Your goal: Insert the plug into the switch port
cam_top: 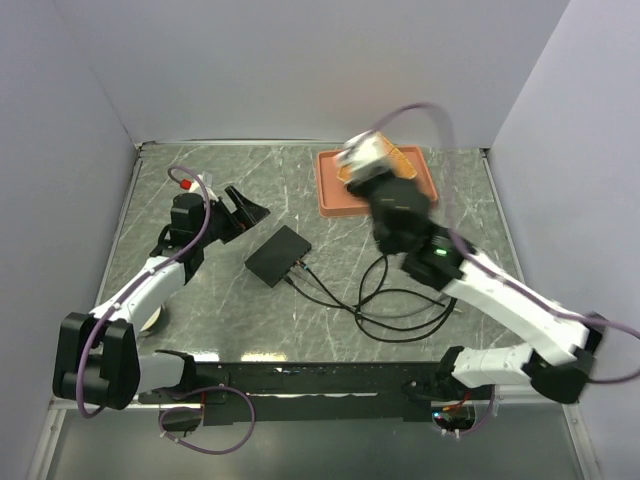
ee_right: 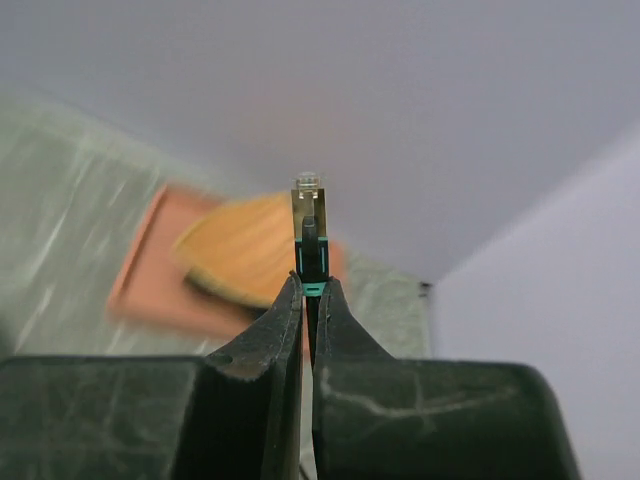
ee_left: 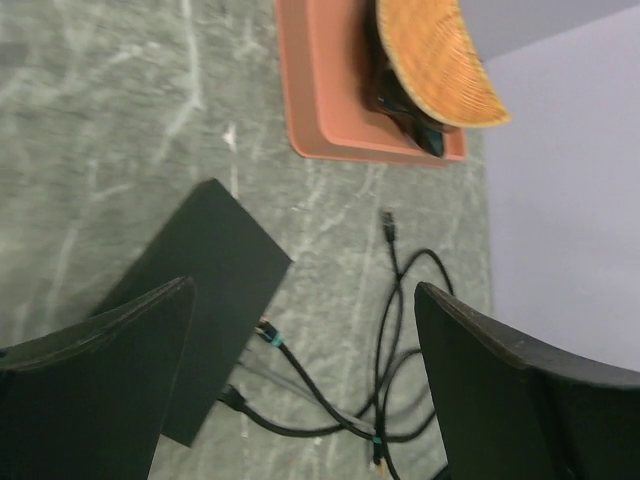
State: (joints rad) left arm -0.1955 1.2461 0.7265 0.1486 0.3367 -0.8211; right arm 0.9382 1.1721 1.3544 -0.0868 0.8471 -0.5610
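Your right gripper [ee_right: 308,292] is clamped on the clear-tipped, teal-booted plug [ee_right: 308,225]. The flat matte-black box [cam_top: 278,255] lies below and left of that hand, nearer your wide-open left gripper [ee_left: 305,290]. Its cabled long edge [ee_left: 243,355], the switch port side, seems to face the right arm's side.

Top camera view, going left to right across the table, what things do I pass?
Left gripper → black box → tray.
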